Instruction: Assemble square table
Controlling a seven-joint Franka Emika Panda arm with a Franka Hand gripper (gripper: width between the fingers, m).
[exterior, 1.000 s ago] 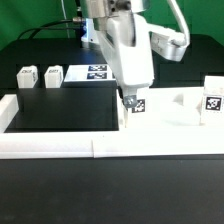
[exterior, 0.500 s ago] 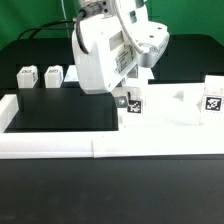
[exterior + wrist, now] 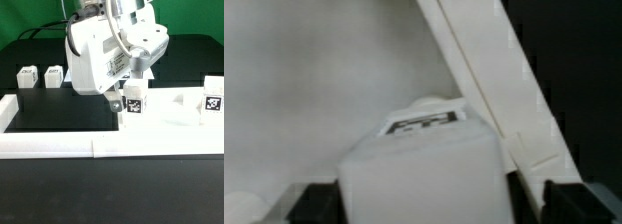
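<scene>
The square table's white plate (image 3: 170,118) lies at the exterior view's right. A white tagged leg (image 3: 132,99) stands upright at the plate's near corner on the exterior view's left. My gripper (image 3: 123,101) hangs over that leg with a finger on either side of it. In the wrist view the leg (image 3: 423,150) fills the space between the dark fingers (image 3: 313,205), and a thin gap shows beside one of them. The gripper (image 3: 438,208) is open. A second leg (image 3: 213,95) stands on the plate's far right. Two more legs (image 3: 25,77) (image 3: 53,75) sit at the back left.
A white border rail (image 3: 50,147) runs along the front, with another down the exterior view's left. The marker board (image 3: 97,71) lies at the back, partly hidden behind the arm. Black table surface (image 3: 60,105) spreads left of the plate.
The wrist has turned over the corner leg, and the arm body now leans further to the exterior view's left. The jaws have since spread apart from the leg, which stays upright.
</scene>
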